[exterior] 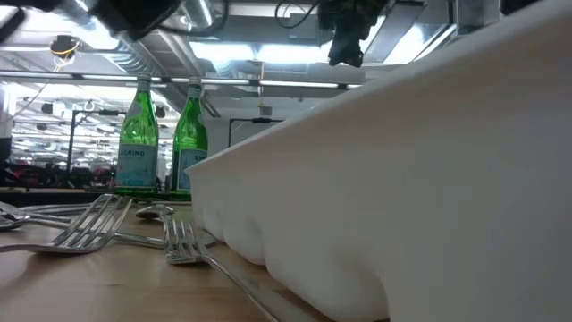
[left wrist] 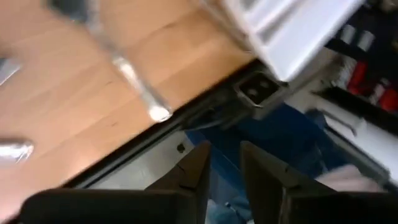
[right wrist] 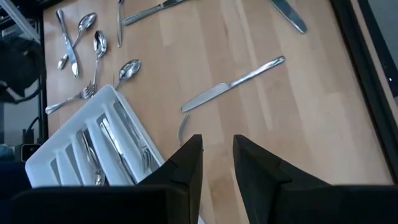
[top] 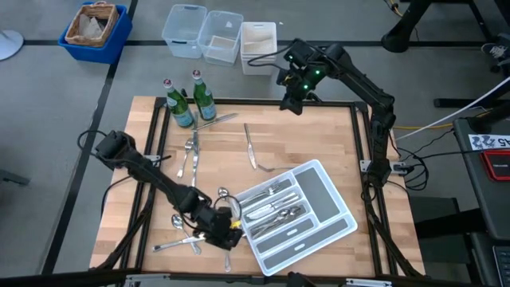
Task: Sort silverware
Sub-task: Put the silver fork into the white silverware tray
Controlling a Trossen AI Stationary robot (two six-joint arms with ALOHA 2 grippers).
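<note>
Two arms are in my overhead view. The left tool (top: 225, 237) hovers at about 7 o'clock over the worktop (top: 319, 135), just beside the white divided tray (top: 339, 227), its fingers (left wrist: 193, 180) slightly apart and grasping nothing I can see. The right tool (top: 288, 102) hovers at 12 o'clock over the far edge, fingers parted, empty. Some silverware (top: 275, 209) lies in the tray; loose forks and spoons (top: 185, 237) lie at 7 o'clock, a knife (top: 250, 145) near centre, two green bottles (top: 191, 100) at the far left corner.
</note>
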